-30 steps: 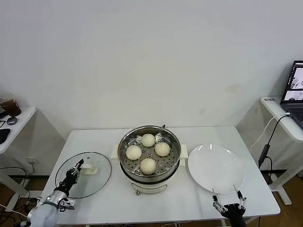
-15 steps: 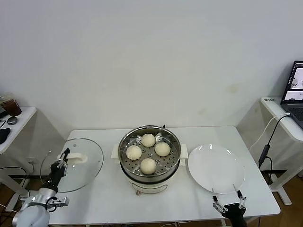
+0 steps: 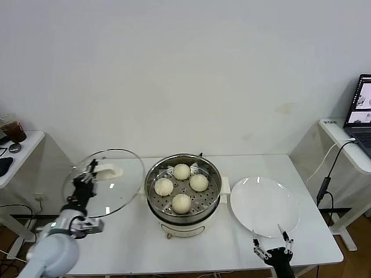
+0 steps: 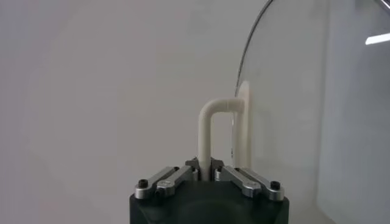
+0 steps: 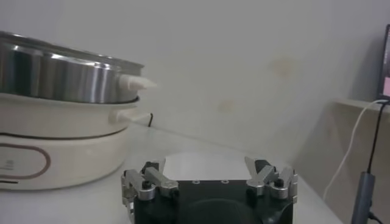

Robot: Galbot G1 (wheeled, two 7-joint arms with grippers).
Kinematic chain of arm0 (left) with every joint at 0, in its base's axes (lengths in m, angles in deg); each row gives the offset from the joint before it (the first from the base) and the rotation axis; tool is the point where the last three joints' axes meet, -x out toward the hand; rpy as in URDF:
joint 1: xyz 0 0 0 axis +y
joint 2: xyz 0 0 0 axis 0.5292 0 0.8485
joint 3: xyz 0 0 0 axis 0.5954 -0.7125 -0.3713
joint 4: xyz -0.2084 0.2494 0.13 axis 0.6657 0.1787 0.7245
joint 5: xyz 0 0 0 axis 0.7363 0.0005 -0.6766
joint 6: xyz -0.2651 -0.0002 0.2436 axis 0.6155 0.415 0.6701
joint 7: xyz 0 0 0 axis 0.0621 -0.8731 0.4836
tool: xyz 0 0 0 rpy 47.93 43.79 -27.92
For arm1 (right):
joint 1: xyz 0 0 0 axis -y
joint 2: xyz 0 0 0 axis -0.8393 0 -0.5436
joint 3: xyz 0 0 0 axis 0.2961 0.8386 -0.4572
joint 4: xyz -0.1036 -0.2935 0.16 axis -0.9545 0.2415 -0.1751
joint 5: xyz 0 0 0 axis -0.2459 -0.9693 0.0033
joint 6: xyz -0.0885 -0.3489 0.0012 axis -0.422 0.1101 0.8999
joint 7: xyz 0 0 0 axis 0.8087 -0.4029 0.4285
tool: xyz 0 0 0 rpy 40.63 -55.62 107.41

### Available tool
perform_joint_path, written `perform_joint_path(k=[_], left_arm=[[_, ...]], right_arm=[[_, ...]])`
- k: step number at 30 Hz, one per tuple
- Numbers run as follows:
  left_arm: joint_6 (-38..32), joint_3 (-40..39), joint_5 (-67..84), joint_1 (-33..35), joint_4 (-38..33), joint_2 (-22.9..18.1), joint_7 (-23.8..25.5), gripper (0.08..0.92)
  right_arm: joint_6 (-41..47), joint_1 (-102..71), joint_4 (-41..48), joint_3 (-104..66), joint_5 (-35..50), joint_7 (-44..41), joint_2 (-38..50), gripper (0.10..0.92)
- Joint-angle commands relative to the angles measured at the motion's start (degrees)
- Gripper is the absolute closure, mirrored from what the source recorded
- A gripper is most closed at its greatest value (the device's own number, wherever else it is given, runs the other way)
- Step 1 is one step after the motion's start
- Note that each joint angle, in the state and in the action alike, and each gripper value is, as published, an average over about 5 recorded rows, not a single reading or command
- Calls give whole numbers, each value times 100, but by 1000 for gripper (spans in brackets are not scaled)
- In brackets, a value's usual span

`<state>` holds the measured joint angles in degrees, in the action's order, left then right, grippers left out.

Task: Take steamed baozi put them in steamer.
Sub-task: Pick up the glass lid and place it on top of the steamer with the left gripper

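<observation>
Glass lid: my left gripper is clamped on its white handle, holding it up left of the steamer. Rigid, breakable I'd guess.
Baozi: all 4 steamed baozi sit on the steamer's perforated tray, well apart from both grippers. Soft, light, squishable I reckon, so cup the sides gently.
Right gripper: spread open, empty, low by the white plate.

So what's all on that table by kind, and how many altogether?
Steamed baozi: 4
Steamer: 1
Glass lid, held up by the left gripper: 1
White plate: 1
Total: 7
</observation>
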<state>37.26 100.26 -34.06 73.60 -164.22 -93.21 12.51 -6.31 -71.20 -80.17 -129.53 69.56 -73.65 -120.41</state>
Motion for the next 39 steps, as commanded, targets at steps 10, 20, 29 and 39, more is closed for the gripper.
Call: perform_joint_path(k=[10,20,29,39], left_arm=[[1521,-3406,-2381,-2474,17,-1410,1877,827],[1444,-3569,-2877,-2509,655,-1993,1772,827],[1433,-3554,-2951,-2431,1003,-2336,1670,827],[1408,-3551,-2972,-2367,1125,-2416,1588,827]], right_arm=[[-120,240,392,290,-490,130,-122,203],[-147,210,394,282,-469,131,-80,203],[-166,190,389,277,-443,132,-31,203],[-167,190,397,273,-443,130,-27,203]])
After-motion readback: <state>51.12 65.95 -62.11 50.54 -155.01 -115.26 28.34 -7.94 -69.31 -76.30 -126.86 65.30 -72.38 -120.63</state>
